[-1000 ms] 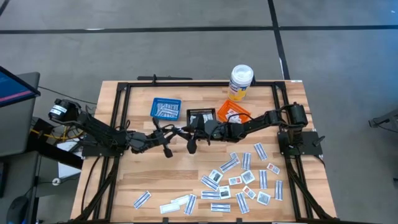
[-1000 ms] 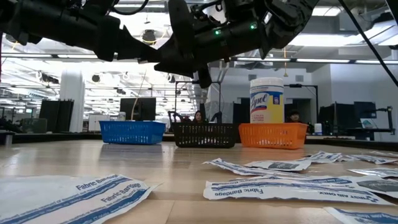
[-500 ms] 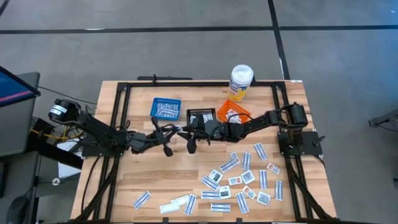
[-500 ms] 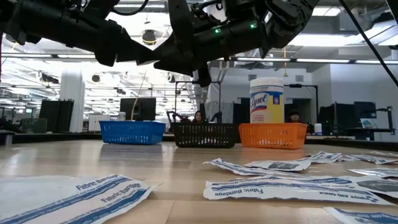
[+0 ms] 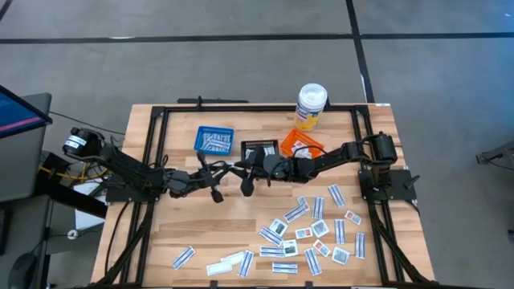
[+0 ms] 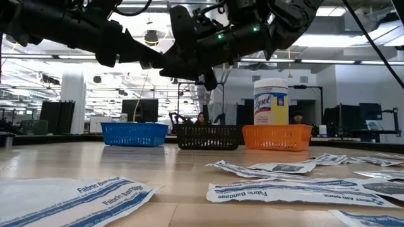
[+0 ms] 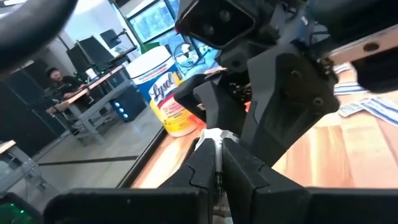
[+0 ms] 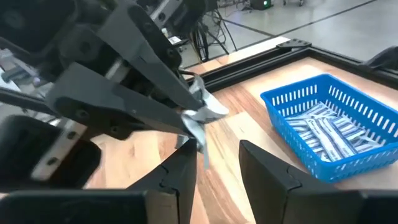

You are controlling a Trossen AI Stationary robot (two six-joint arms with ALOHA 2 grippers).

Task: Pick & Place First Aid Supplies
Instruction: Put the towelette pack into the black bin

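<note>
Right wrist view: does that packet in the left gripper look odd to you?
Yes. The white packet pinched by the left gripper is crumpled and twisted, with one end drooping, rather than lying flat. It hangs in the air above the table. The right gripper faces it with jaws open, not gripping it.

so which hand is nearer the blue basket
Left. The left hand hangs just in front of the blue basket, shut on a small white packet. The right hand sits farther over, in front of the black basket.
</note>
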